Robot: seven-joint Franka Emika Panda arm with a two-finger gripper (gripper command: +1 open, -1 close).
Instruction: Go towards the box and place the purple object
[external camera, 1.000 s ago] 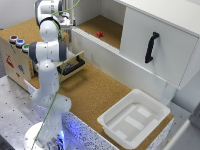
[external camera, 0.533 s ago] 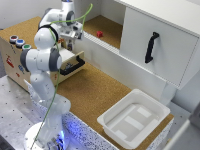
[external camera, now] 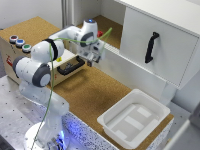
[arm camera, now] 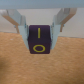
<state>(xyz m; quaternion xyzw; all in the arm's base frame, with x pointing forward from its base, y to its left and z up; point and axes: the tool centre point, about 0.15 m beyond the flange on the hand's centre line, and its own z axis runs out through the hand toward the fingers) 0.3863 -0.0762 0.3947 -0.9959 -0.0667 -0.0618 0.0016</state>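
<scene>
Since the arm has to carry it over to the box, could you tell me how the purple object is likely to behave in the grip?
The purple object looks like a blocky, flat-sided piece, so it is probably stiff and unlikely to roll once set down. The fingers flank its flat sides, which suggests a fairly stable hold. It seems small against the gripper, so probably light; its surface finish is too blurred to judge slipperiness.
</scene>
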